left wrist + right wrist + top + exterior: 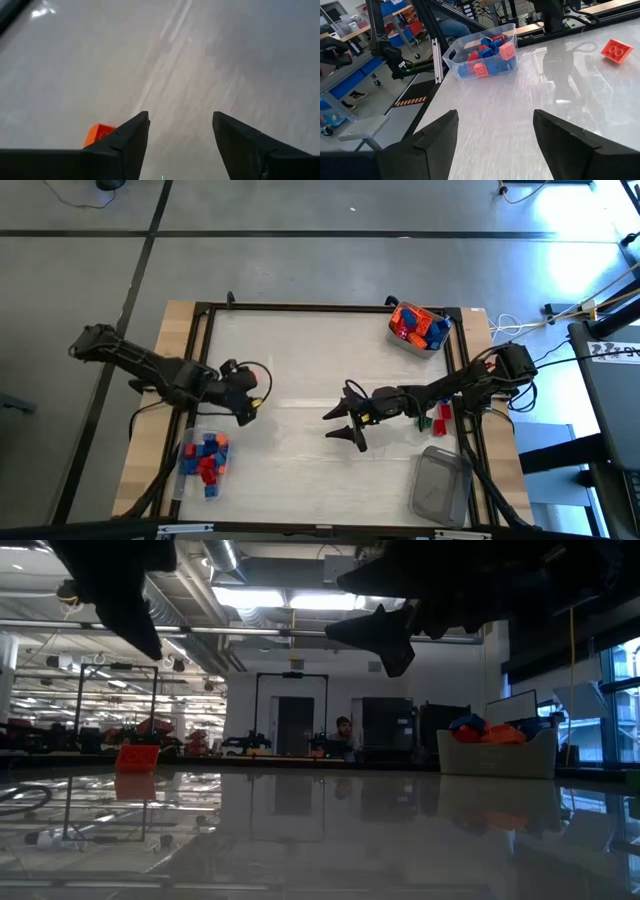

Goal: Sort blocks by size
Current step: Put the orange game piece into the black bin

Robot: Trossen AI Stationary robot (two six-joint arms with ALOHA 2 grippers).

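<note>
One orange block (98, 134) lies flat on the table, just beside and below one finger of my left gripper (180, 131). That gripper is open, with nothing between its fingers, and hovers at the table's left (250, 408). The same orange block (617, 50) shows in the right wrist view. My right gripper (340, 428) is open and empty above the table's middle. A clear tub (205, 463) at the near left holds several red and blue blocks (485, 52). Another tub (420, 327) at the far right holds orange, red and blue blocks.
A grey tub (440, 485) with nothing in it stands at the near right. A few loose green and red blocks (438, 420) lie by the right edge, under my right arm. A dark frame (330, 307) runs round the table.
</note>
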